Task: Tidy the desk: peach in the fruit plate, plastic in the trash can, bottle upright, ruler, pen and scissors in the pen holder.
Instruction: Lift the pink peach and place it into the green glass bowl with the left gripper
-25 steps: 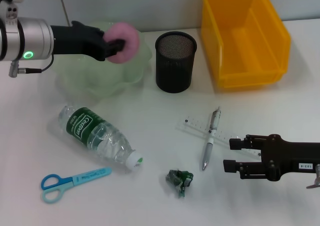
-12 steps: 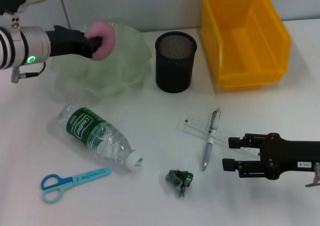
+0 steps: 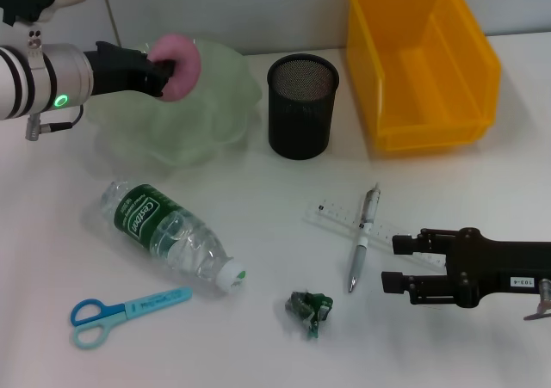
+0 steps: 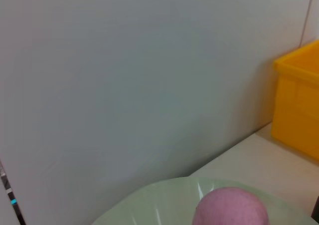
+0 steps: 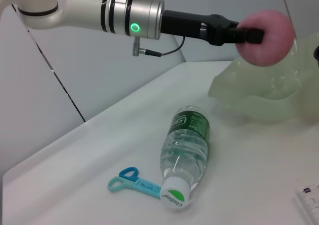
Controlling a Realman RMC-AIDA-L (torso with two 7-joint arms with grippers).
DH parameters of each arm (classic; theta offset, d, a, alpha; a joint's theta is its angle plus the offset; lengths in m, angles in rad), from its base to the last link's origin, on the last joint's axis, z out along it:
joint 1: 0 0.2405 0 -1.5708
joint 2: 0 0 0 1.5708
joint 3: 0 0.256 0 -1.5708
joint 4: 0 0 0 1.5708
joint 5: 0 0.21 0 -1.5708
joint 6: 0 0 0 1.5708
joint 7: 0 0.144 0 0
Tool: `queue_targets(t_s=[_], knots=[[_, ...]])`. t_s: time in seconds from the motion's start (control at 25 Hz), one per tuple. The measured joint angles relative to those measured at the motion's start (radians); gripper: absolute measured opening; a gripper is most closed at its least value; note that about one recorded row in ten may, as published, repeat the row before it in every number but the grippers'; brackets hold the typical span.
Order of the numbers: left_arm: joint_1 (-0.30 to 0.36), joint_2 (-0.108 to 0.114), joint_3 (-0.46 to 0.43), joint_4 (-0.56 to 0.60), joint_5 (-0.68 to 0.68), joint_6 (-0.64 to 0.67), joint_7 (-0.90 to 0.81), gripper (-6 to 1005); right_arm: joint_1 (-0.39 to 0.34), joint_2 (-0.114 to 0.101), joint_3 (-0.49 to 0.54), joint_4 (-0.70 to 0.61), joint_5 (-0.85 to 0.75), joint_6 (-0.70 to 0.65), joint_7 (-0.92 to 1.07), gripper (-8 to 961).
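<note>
Item: peach [image 3: 177,56], pink, gripped between the closed fingers of the left gripper [image 3: 163,68], held above the middle of the fruit plate [image 3: 215,104]; not resting in it. Risk, as judged: released here, it could strike the ruffled rim and roll onto the desk [image 3: 258,233], or bounce out of the shallow wavy bowl; the light plate could also shift if the fingers brush it on descent. Pose: left arm reaches in from the left, forearm roughly level, fingers pointing toward the pen holder [image 3: 301,106]. Right gripper [image 3: 400,262] hovers low over the desk just beside the pen [image 3: 362,237] and ruler [image 3: 344,218], fingers parted, holding nothing. Also present: bottle [image 3: 168,236] lying on its side, scissors [image 3: 125,311], crumpled plastic [image 3: 310,307], trash can [image 3: 422,61].
</note>
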Motion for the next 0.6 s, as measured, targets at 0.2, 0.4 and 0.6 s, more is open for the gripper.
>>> queue_targets(t_s=[0.2,0.4,0.6], knots=[[0.0,0.0,0.013,-0.002,0.0,-0.004,0.0,117,0.0,0.0,0.001,0.0,0.0,-0.003,0.0,753],[-0.001,0.002,0.022,-0.01,0.0,-0.006,-0.002,120,0.0,0.0,-0.001,0.0,0.0,-0.002,0.0,753],[-0.003,0.002,0.022,-0.014,0.0,-0.005,-0.002,267,0.0,0.0,-0.001,0.0,0.0,-0.003,0.0,753]])
